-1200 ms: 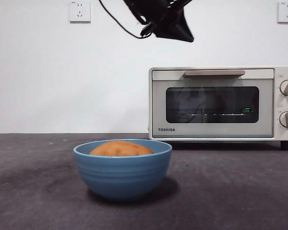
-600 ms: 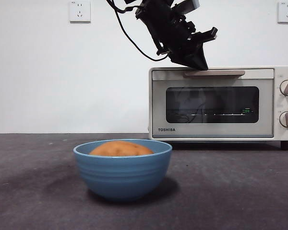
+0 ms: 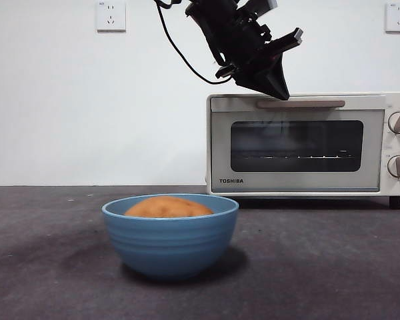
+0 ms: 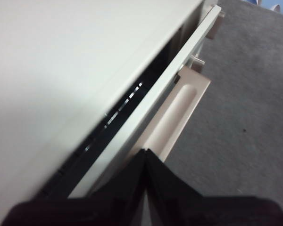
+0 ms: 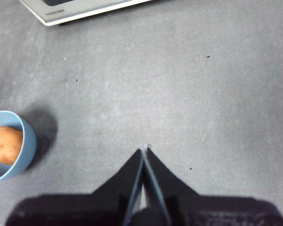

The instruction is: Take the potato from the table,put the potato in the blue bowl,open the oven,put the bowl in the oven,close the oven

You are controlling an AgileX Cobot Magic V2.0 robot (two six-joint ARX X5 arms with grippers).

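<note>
Oven (image 3: 300, 143) door cracked ajar, left tool (image 3: 278, 93) at handle (image 3: 301, 103).

Oven (image 3: 307, 143) door now ajar, handle (image 3: 300, 104) beneath left pincer (image 3: 280, 93).

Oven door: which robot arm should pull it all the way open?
Probably the left. The left gripper, jaws shut, sits at the oven's beige handle; the door is slightly ajar. The right gripper hovers over bare table.

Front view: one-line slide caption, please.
Left gripper at the oven handle, door barely ajar; potato sits in the blue bowl.
</note>
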